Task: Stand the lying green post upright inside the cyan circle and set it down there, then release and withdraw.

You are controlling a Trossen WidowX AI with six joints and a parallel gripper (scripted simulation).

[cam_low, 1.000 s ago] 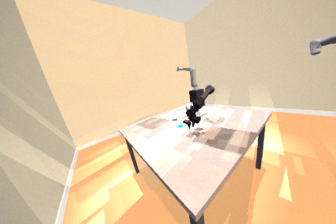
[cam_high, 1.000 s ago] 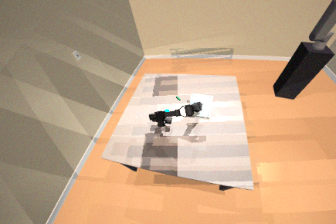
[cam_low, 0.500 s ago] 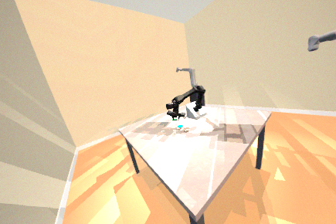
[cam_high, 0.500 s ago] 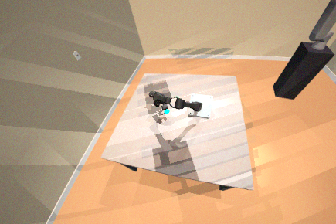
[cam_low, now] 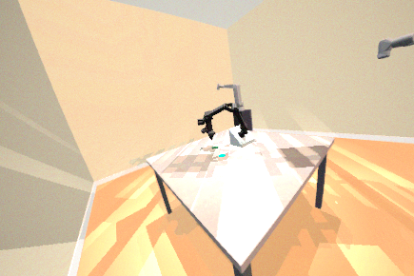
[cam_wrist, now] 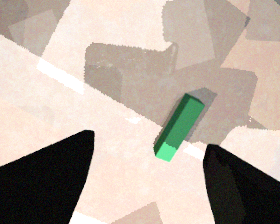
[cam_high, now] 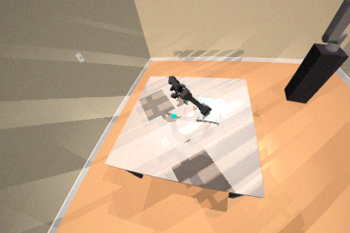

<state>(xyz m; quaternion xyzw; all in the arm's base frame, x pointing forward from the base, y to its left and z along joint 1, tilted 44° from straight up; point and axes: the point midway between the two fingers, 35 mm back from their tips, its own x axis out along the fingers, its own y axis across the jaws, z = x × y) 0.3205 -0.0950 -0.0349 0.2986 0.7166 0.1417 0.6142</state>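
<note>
The green post (cam_high: pixel 186 102) (cam_low: pixel 215 147) (cam_wrist: pixel 180 125) lies on its side on the table. In the wrist view it runs diagonally, its light green end toward the lower left, right of the midline between the fingertips. My gripper (cam_low: pixel 211 137) (cam_wrist: pixel 150 139) is open with nothing between its fingers. It points down and hangs above the table near the post. The cyan circle (cam_high: pixel 173 116) (cam_low: pixel 222 155) is a small flat disc on the table, a short way from the post, with nothing standing on it. The circle is not visible in the wrist view.
The arm's base stands on a white plate (cam_high: pixel 216 116) on the pale table (cam_high: pixel 149 149) (cam_low: pixel 252 209). Patches of shadow and light cross the table top. A black pedestal (cam_high: pixel 315 74) with a grey arm stands on the floor beyond the table.
</note>
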